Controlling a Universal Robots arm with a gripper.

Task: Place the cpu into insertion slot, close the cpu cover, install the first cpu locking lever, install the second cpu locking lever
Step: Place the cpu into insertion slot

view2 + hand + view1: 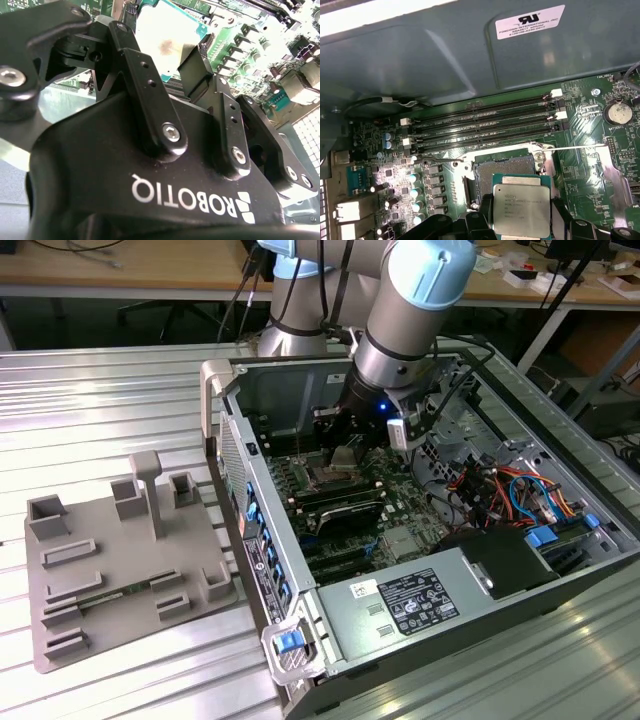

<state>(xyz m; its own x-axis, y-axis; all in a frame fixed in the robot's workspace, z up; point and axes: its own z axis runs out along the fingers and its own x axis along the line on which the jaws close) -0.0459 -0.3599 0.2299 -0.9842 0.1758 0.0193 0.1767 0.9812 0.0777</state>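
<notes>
My gripper (345,445) hangs inside the open computer case, shut on the cpu (348,459). In the first wrist view the cpu (521,197), a flat square with a silvery-grey top, sits between two black fingers (486,206). It hovers a little above the insertion slot (504,166), a dark square recess with a silver rim in the green board, and covers part of it. A silver frame plate, the cpu cover (618,187), lies swung open beside the slot. Two thin wire levers (580,147) stick out from the slot's corners. The second wrist view shows the pale cpu (167,35) past the gripper's (157,50) knuckles.
Long black memory slots (485,125) run just beyond the slot, under the grey case wall (470,55). A coin battery (618,113) sits on the board. Orange and blue cables (505,485) and a power supply (420,605) crowd the case. A grey fixture tray (120,560) lies at the exterior view's left.
</notes>
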